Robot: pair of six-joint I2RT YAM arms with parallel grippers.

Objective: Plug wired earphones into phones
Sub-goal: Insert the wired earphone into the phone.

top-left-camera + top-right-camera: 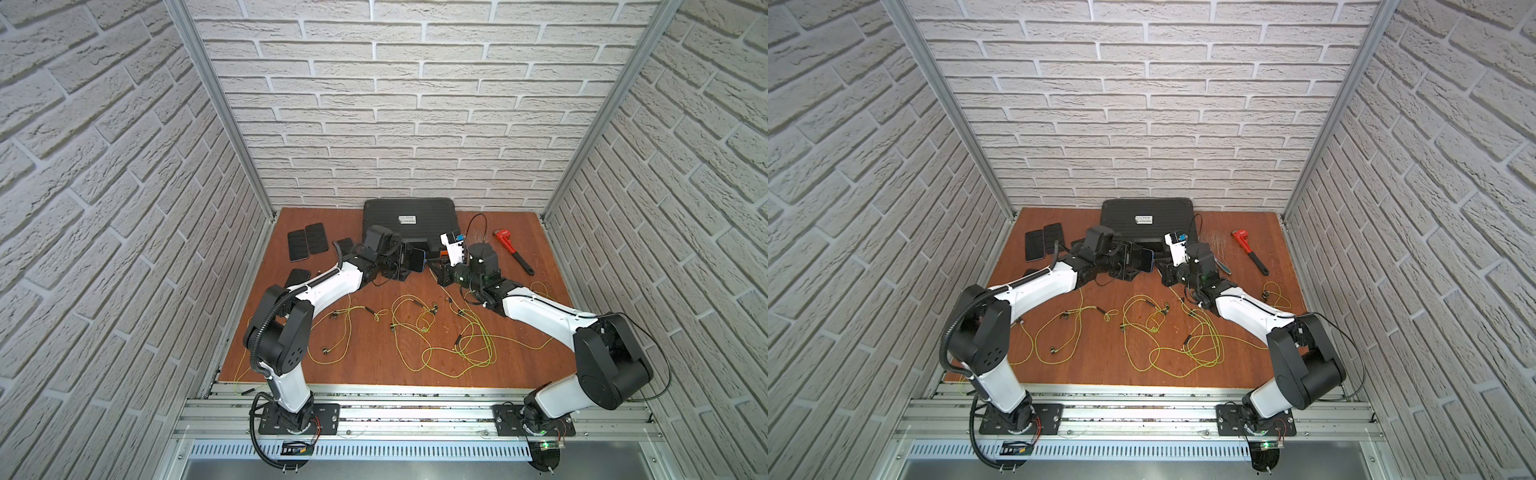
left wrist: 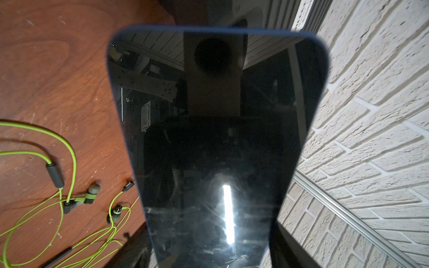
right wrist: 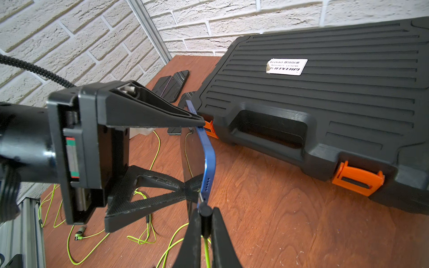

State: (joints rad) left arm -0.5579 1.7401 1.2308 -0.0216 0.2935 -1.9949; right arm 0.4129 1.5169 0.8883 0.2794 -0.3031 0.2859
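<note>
My left gripper (image 3: 199, 155) is shut across the width of a phone (image 2: 216, 139) with a blue frame and holds it up off the table, seen in both top views (image 1: 417, 261) (image 1: 1144, 259). Its glossy dark screen fills the left wrist view. My right gripper (image 3: 205, 214) is shut on the dark plug (image 3: 205, 218) of a yellow-green earphone cord (image 3: 206, 253). The plug's thin metal tip touches the phone's blue edge (image 3: 210, 160) beside a row of small holes. Four more phones (image 1: 307, 245) (image 1: 297, 276) lie at the back left. Loose earphones (image 1: 419, 320) (image 1: 478, 336) lie mid-table.
A big black case (image 1: 409, 222) with orange latches (image 3: 357, 179) lies against the back wall, close behind both grippers. A red pipe wrench (image 1: 513, 249) lies at the back right. One cord (image 1: 239, 382) hangs over the table's front left edge.
</note>
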